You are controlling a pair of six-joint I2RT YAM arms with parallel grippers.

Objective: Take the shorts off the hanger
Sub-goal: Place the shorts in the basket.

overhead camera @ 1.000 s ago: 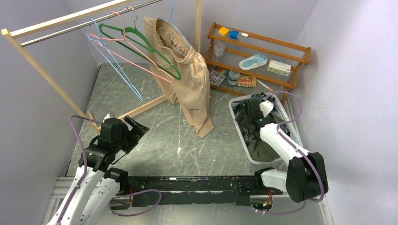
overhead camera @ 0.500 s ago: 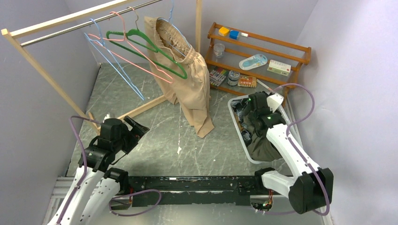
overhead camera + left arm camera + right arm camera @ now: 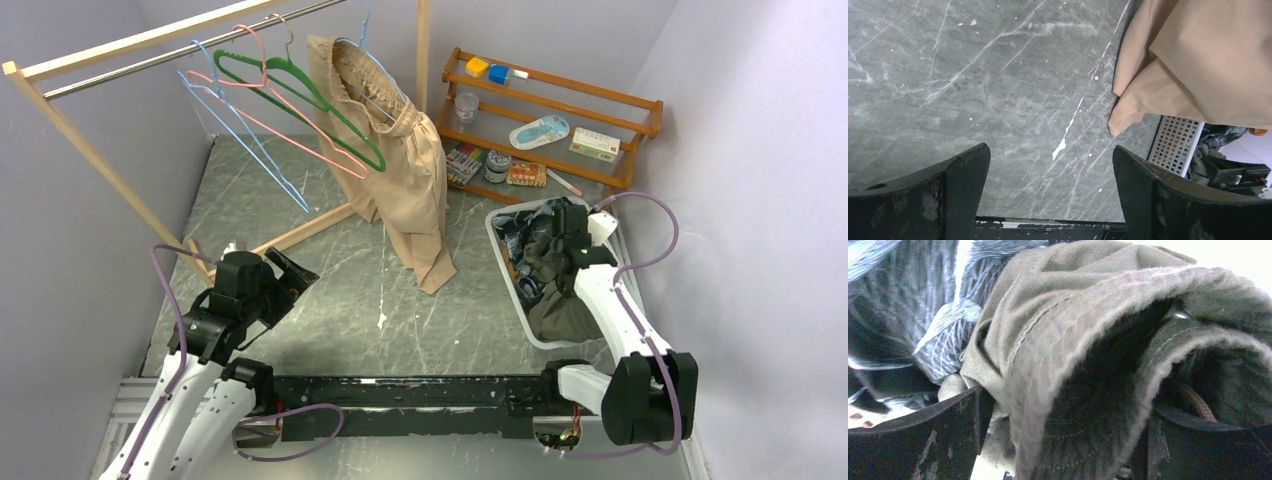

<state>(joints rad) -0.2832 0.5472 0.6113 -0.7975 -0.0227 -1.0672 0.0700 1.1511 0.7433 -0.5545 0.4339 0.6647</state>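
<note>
Down to one pair on the rack, by the look of it: beige shorts (image 3: 405, 180), hung by the waistband on a hanger (image 3: 364, 30) at the right end of the rail (image 3: 150, 62), legs trailing onto the table (image 3: 300, 210). Over in the basket (image 3: 497, 228), olive shorts (image 3: 1073, 340) heaped beside navy shorts (image 3: 923, 300).

Right gripper (image 3: 1066, 405) low over that heap, jaws spread wide either side of an olive fold, nothing pinched. Reads as a drop-off just about complete. Best to lift straight up here, so no fold rides along on a finger, and to clear the rim before swinging left.

Left gripper (image 3: 1049, 150) wide open too, empty, hovering above bare table with a beige hem in its sight.

For the beige pair: better to take the waistband near one shoulder of the hanger and slide it off sideways than to tug downward, which probably just swings the hanger along the rail.

Tight on the right: shelf (image 3: 600, 100) close behind the basket, wall alongside. Tight at the rack as well, with the wooden post (image 3: 423, 50) just beside the shorts and bare hangers (image 3: 290, 70) on the other flank. Plenty of open table between arms and rack, so approach from the front.
</note>
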